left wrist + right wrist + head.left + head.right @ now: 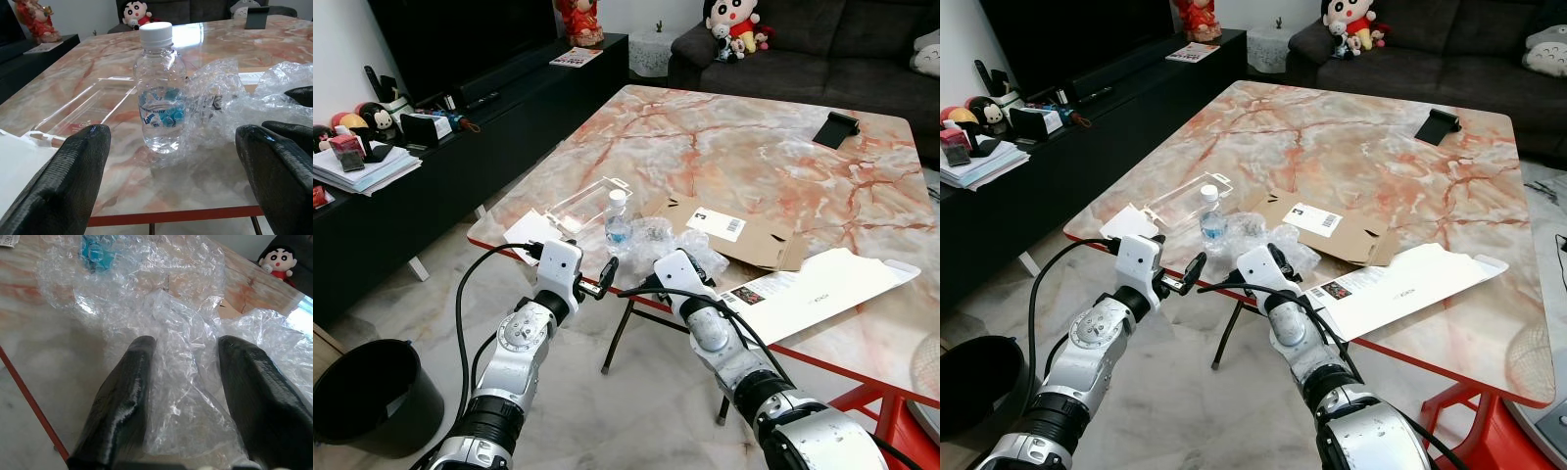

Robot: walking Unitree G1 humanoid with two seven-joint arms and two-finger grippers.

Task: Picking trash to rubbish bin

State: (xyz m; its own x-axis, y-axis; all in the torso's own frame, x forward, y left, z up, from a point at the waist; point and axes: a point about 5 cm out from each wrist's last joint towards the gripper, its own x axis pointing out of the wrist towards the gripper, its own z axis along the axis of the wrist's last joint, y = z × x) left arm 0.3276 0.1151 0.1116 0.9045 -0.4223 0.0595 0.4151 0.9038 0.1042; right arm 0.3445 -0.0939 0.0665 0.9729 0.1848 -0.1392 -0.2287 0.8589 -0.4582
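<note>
Straddling crumpled plastic wrap (181,382), right gripper (188,396) spread; left gripper (171,186) spread facing bottle (159,93).

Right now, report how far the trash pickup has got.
Nothing looks binned yet. The water bottle, bubble wrap, flattened cardboard and clear plastic packaging all lie on the marble table. In hand: the right gripper is open around the bubble wrap; the left gripper is open facing the bottle. Left: grasp, carry to the black bin.

Marble table (754,147) bearing: bottle (618,217), bubble wrap (658,235), flattened cardboard (744,240), white box (822,286), clear tray (582,203), black stand (836,128).
</note>
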